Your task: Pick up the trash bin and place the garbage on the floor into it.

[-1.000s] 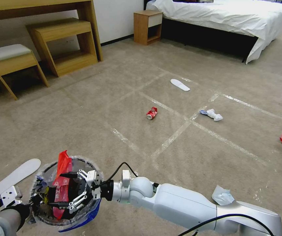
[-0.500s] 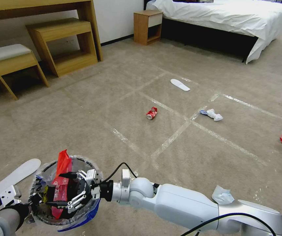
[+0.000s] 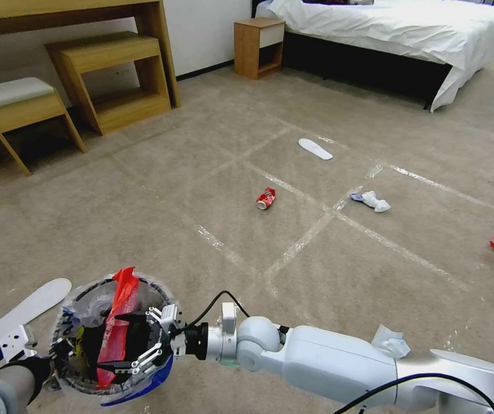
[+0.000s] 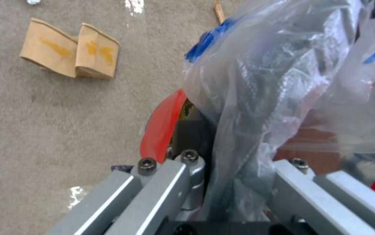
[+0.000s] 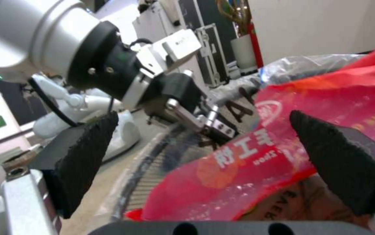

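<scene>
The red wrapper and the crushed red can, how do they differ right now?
The red wrapper is thin, flat plastic film standing up out of the trash bin, between the open right gripper fingers; the crushed red can is a small dented cylinder lying on the floor by a tape strip. Both are red.

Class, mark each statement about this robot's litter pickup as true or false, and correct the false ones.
1. The right gripper is over the bin, fingers spread apart. True.
2. The red wrapper lies flat on the carpet. False: it stands in the bin, sticking up past the rim.
3. The crushed can is already in the bin. False: it lies on the carpet.
4. The left gripper grips the bin's rim. True.
5. A white insole lies beyond the can, toward the bed. True.
</scene>
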Available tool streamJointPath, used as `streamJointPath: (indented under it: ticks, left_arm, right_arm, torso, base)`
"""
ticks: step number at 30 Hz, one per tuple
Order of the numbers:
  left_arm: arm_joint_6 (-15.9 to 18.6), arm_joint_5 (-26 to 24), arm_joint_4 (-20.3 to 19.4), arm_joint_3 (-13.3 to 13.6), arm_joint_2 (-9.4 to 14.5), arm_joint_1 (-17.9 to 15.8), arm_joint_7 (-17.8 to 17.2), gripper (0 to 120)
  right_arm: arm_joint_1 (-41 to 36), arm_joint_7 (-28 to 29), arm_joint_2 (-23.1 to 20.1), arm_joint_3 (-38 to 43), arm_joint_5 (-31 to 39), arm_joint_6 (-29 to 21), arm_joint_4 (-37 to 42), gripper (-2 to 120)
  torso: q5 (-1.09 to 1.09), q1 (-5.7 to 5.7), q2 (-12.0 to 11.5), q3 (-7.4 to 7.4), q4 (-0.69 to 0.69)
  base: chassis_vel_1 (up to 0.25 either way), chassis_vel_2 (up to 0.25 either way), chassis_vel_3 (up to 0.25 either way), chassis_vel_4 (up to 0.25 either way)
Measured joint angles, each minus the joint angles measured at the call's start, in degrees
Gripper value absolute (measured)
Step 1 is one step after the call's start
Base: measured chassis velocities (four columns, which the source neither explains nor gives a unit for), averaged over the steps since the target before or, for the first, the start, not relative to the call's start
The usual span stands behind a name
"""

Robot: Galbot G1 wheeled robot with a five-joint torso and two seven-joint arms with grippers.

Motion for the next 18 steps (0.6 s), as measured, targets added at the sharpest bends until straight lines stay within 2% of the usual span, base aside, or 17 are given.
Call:
streamJointPath:
  ticks: [5, 6, 10, 18]
  left_arm:
    - [0.0, 0.09, -0.01, 0.15, -0.06, 0.01, 0.01, 0]
    - [0.0, 0.1, -0.01, 0.11, 0.04, 0.01, 0.02, 0]
    - [0.0, 0.09, 0.09, 0.04, 0.18, -0.04, 0.04, 0]
    - [0.0, 0.18, 0.52, 0.25, 0.29, -0.37, 0.05, 0]
  right_arm:
    - [0.76, -1.2, 0.83, 0.49, -1.12, 0.62, -2.67, 100]
    - [1.1, -3.27, 0.87, 0.8, -1.28, 0.59, -3.24, 100]
    - [1.76, -5.5, 0.25, 0.6, 0.56, -0.38, -2.61, 100]
    - [3.89, -4.39, -0.8, 0.34, 0.81, -1.29, -1.75, 100]
  torso:
    - [0.0, 0.0, 0.0, 0.0, 0.0]
    - [0.0, 0.0, 0.0, 0.0, 0.0]
    - [0.0, 0.0, 0.0, 0.0, 0.0]
    - [0.0, 0.0, 0.0, 0.0, 0.01]
  base:
    - [0.0, 0.0, 0.0, 0.0]
    - [0.0, 0.0, 0.0, 0.0]
    - [0.0, 0.0, 0.0, 0.0]
    - [0.0, 0.0, 0.0, 0.0]
